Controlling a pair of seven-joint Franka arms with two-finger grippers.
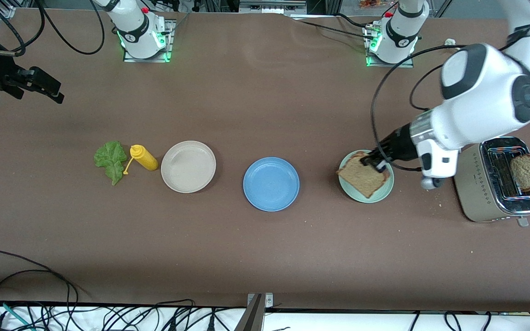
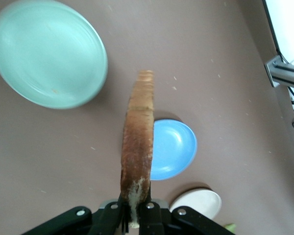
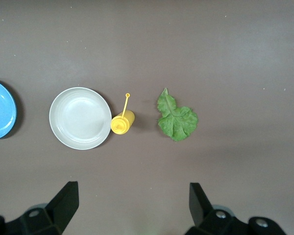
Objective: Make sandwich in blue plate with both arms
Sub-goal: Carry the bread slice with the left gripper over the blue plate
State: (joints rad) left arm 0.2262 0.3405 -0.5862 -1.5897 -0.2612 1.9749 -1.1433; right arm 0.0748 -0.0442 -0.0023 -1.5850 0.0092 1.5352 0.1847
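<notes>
Gripping a brown speckled bread slice (image 2: pixel 137 161) by one edge, the left hand (image 1: pixel 377 163) hangs over the pale green round plate (image 1: pixel 387 193) at right of centre in the front view. The slice hangs edge-on from a thin pinch, so it could slip or tear on the way to the empty blue round plate (image 1: pixel 271 184), mid-frame on the table (image 1: pixel 265 92). The right hand (image 1: pixel 39 87), upper left, waits with fingers spread wide. The ruffled green lettuce leaf (image 1: pixel 111 161) lies centre left.
</notes>
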